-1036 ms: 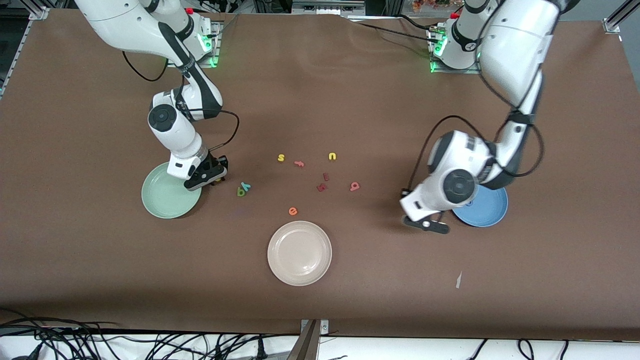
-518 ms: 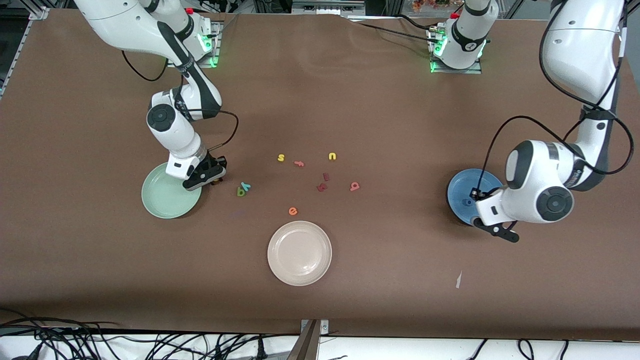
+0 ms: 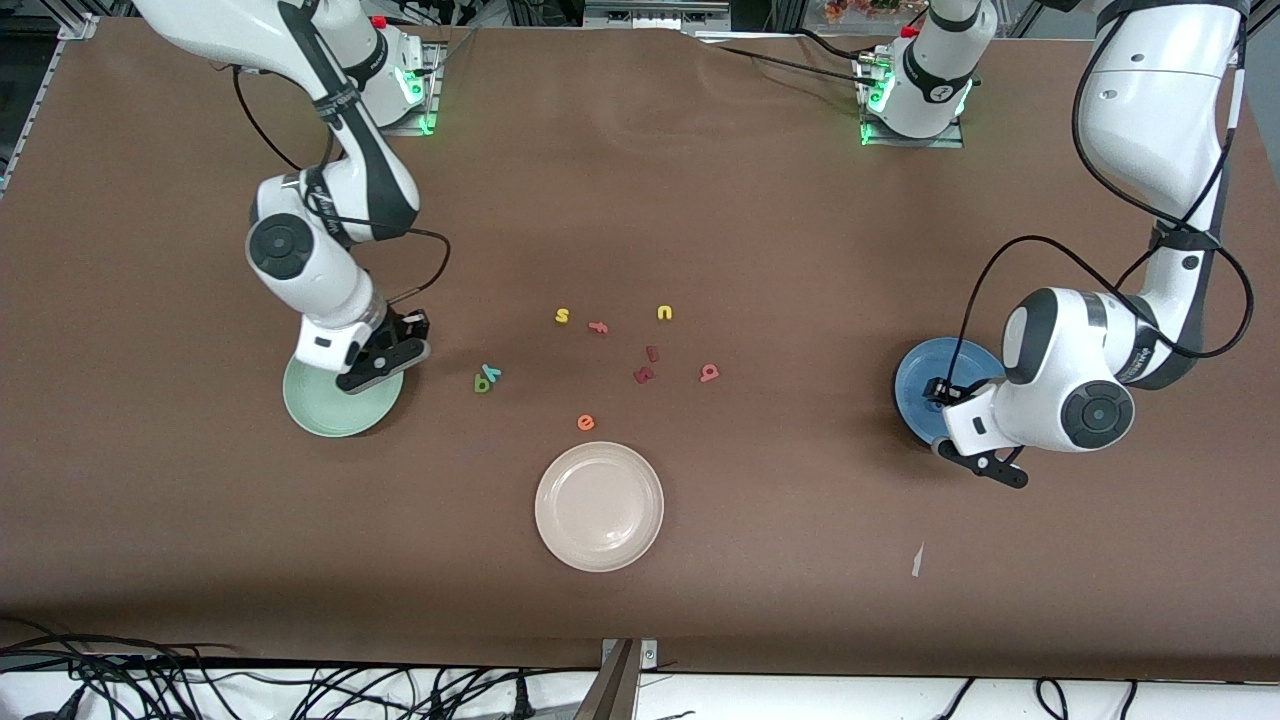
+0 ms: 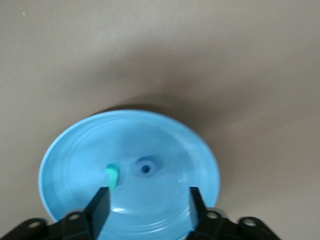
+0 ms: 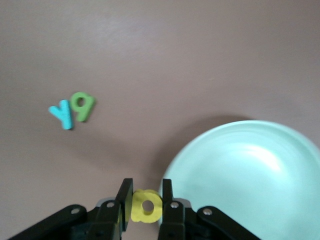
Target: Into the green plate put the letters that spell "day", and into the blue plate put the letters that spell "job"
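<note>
My left gripper (image 4: 147,202) hangs open over the blue plate (image 4: 65,150). A teal "j" (image 4: 112,176) shows beside one fingertip (image 4: 101,200), and a blue ring "o" (image 4: 145,168) lies at the plate's middle. My right gripper (image 5: 146,200) is shut on a yellow letter with a round bowl (image 5: 146,206), just off the rim of the green plate (image 5: 250,180). A dark green letter (image 3: 482,384) and a teal "y" (image 3: 492,372) lie together on the table, between the green plate (image 3: 320,410) and the middle cluster. A salmon-pink letter with a bowl (image 3: 709,373) lies toward the blue plate (image 3: 920,375).
A cream-white plate (image 3: 599,506) sits nearer the front camera. Mid-table lie a yellow "s" (image 3: 562,316), a salmon "f" (image 3: 598,326), a yellow "u" (image 3: 665,313), two dark red letters (image 3: 644,375) and an orange "e" (image 3: 586,422).
My left arm swung from beside the blue plate to over it, and its gripper opened, letting go of the teal "j". My right gripper rose beside the green plate with the yellow letter.
</note>
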Robot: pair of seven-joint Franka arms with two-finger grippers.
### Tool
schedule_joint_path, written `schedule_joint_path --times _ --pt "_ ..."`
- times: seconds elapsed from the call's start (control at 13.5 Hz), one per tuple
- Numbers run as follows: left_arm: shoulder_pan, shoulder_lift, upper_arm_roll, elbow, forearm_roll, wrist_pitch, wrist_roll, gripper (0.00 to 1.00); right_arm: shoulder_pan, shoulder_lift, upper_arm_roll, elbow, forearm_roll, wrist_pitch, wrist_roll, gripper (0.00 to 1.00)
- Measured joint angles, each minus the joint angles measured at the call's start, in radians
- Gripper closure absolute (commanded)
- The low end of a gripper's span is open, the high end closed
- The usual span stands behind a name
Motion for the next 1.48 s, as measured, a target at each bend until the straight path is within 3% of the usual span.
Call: schedule_joint_path --times 0.07,0.15,0.22,0.3,0.74,0.96,1.48 --pt "-0.027 0.000 -0.008 0.003 -0.019 0.000 -0.071 0.00 -0.006 0.001 -0.024 0.012 0.000 -0.009 -0.040 0.70" --pt "-0.065 0.000 -0.012 0.003 -0.058 0.000 -0.140 0.00 -0.023 0.002 -0.039 0.015 0.000 -0.016 -0.079 0.59" --pt "-0.112 0.000 -0.013 0.003 -0.099 0.009 -0.207 0.00 -0.044 0.006 -0.046 0.016 0.001 -0.018 -0.109 0.39" --pt "-0.155 0.001 -0.013 0.003 -0.124 0.042 -0.274 0.00 -0.058 0.009 -0.048 0.016 0.005 -0.020 -0.123 0.36" --pt "-0.344 0.005 -0.014 -0.037 -0.141 0.227 -0.597 0.00 -0.058 0.010 -0.016 0.031 0.086 -0.055 -0.083 0.33" --pt "-0.408 0.011 -0.013 -0.082 -0.140 0.326 -0.708 0.00 -0.037 0.012 0.041 0.067 0.087 -0.057 0.077 0.33" --pt "-0.489 0.063 -0.012 -0.123 -0.051 0.467 -0.913 0.11 0.063 0.135 0.053 0.162 0.088 -0.056 0.433 0.33"
